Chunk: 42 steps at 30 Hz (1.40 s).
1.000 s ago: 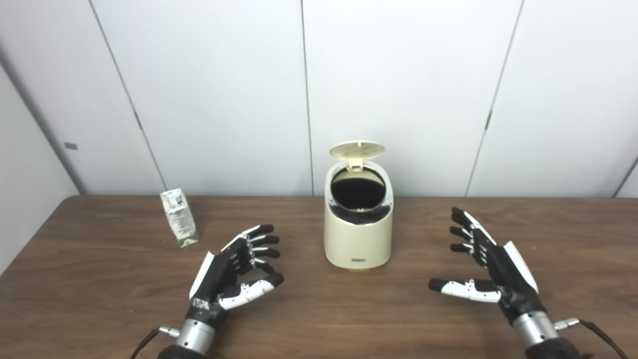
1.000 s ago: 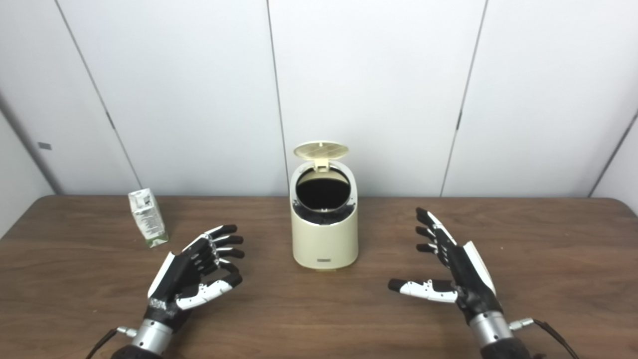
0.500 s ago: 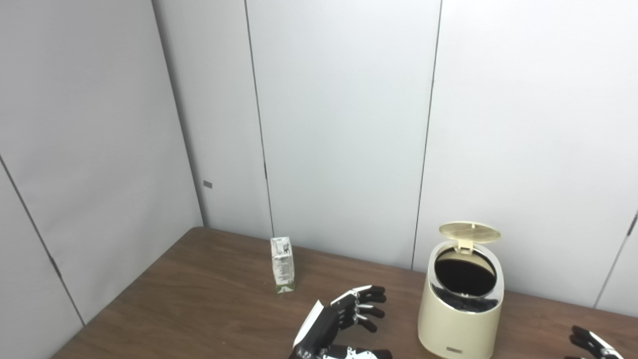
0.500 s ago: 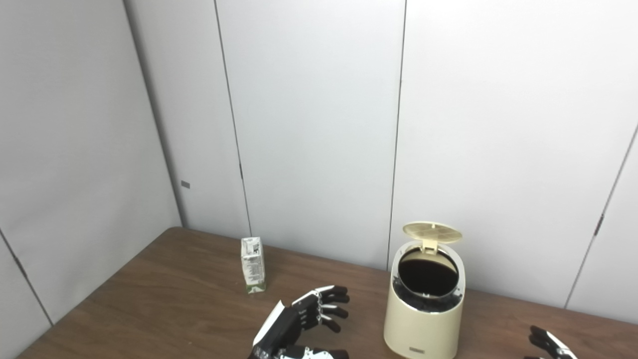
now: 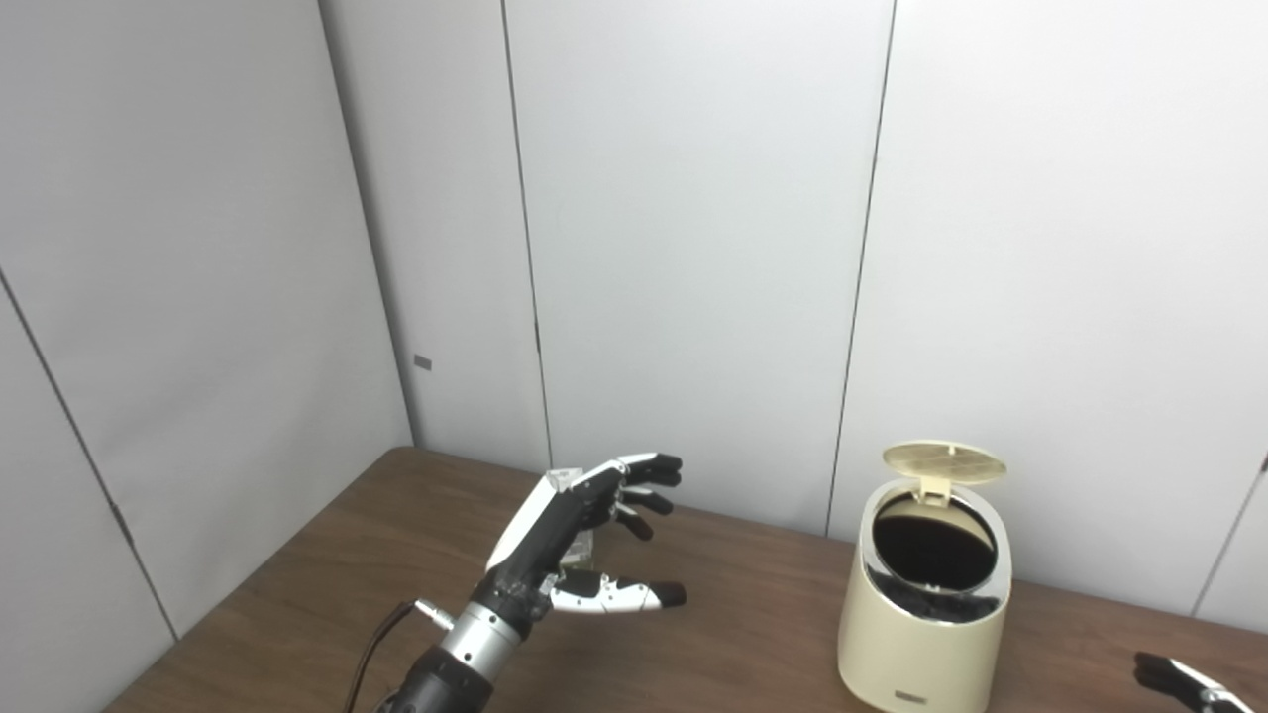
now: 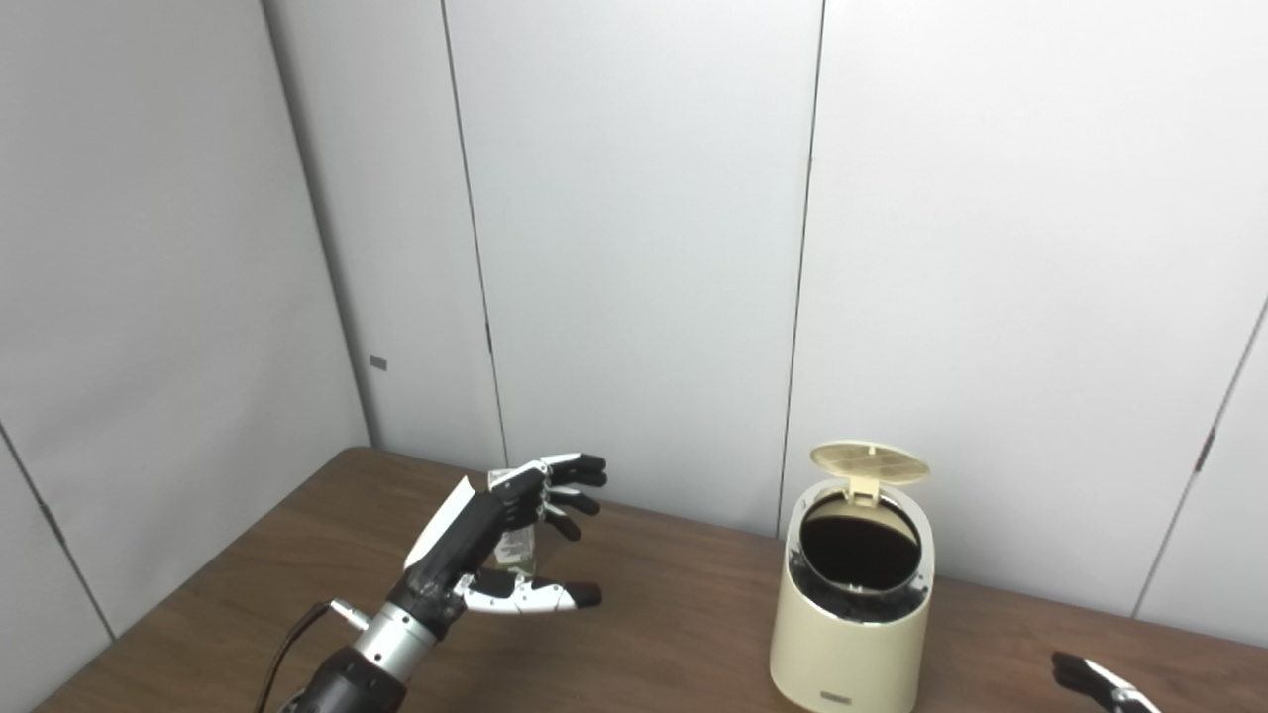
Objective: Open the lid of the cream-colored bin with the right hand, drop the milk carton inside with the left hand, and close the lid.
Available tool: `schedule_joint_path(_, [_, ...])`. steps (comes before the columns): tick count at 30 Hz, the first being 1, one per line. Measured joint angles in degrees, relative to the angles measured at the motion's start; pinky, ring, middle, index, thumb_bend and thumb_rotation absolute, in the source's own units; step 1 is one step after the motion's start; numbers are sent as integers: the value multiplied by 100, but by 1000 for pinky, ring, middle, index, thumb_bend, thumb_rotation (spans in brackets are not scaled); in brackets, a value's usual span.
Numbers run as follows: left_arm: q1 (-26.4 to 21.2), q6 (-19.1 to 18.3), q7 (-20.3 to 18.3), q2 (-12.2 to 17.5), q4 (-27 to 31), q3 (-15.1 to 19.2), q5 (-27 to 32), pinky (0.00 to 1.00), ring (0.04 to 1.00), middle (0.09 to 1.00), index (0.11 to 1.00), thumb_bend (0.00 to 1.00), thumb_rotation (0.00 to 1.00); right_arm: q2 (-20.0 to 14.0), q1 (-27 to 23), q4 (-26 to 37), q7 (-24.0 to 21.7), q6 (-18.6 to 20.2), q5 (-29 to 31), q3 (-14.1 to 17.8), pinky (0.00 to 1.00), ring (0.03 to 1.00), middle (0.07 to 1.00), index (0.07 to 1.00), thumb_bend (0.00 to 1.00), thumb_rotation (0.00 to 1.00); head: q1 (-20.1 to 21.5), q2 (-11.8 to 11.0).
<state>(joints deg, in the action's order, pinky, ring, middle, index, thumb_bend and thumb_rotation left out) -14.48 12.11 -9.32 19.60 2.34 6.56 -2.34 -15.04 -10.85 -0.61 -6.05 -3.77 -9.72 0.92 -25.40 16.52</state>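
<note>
The cream-colored bin (image 5: 923, 634) stands on the brown table (image 5: 327, 584) at the right, its round lid (image 5: 943, 461) tipped up and the dark inside showing. My left hand (image 5: 580, 535) is raised, open, fingers spread, right in front of the milk carton (image 6: 515, 547), which it mostly hides; only slivers of the carton show behind the palm. I cannot tell if the hand touches it. Of my right hand (image 5: 1184, 678) only fingertips show at the lower right corner.
White wall panels (image 5: 693, 248) stand close behind the table. The table's left edge (image 5: 248, 574) runs diagonally along a side wall. Bare wood lies between my left hand and the bin.
My left hand has lifted and moved back-left to the carton, now covering it. The camera turned left and up earlier, then held. The bin's lid stays open.
</note>
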Motion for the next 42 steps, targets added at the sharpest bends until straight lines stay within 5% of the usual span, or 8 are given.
schedule_joint_path(4, [-118, -101, 32, 133, -4, 186, -126, 630, 729, 793, 829, 802, 116, -17, -5, 0, -23, 40, 30, -2, 353, 659, 809, 789, 1000, 521, -18, 9])
schedule_joint_path(10, [-542, -102, 246, 369, -407, 424, -206, 650, 749, 797, 823, 810, 54, -25, -53, -7, -111, 29, 71, -16, 349, 658, 815, 790, 1000, 508, -35, 18])
schedule_joint_path(17, [-748, 711, 136, 540, -1498, 457, 144, 755, 788, 811, 847, 873, 106, -30, -72, -8, -130, 30, 84, -14, 347, 650, 818, 793, 1000, 502, -35, 53])
schedule_joint_path(22, [-816, 946, 130, 566, -1621, 457, 275, 761, 791, 814, 849, 875, 108, -33, -74, -8, -130, 30, 86, -17, 348, 651, 819, 795, 1000, 502, -35, 53])
schedule_joint_path(33, [-1328, 1221, 195, 672, -2496, 333, 48, 795, 850, 852, 836, 874, 89, -131, -77, 4, -129, 87, 90, 0, 326, 631, 804, 778, 1000, 516, 0, 114])
schedule_joint_path(37, [-1689, 1253, 465, 704, -3461, 309, -211, 829, 887, 880, 870, 877, 112, -146, -76, 6, -129, 114, 88, 6, 320, 608, 784, 764, 1000, 552, 26, 123])
schedule_joint_path(42, [-1759, 1280, 681, 732, -3967, 293, -242, 833, 896, 888, 881, 885, 126, -172, -65, 9, -126, 132, 66, 26, 309, 587, 766, 750, 1000, 572, 53, 149])
